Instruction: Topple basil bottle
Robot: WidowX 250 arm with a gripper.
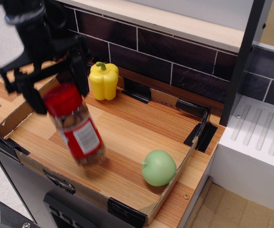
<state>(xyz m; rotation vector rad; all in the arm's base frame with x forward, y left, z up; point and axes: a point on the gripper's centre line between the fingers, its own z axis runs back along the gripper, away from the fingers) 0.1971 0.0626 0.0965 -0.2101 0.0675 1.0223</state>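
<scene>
The basil bottle (82,135), a clear jar with a red cap and a red-and-white label, is tilted over the front middle of the tray, its cap leaning back and left. My black gripper (61,99) has one finger on each side of the red cap and is shut on it. The jar's base is close to the tray floor; I cannot tell whether it touches. The yellow pepper (103,80) stands upright at the back of the tray, behind the gripper.
A shallow cardboard tray (14,121) with black taped corners holds the objects. A green round fruit (159,167) lies at its front right corner. A dark brick wall runs behind. A dark post (241,61) and a white ribbed unit (260,137) stand at the right.
</scene>
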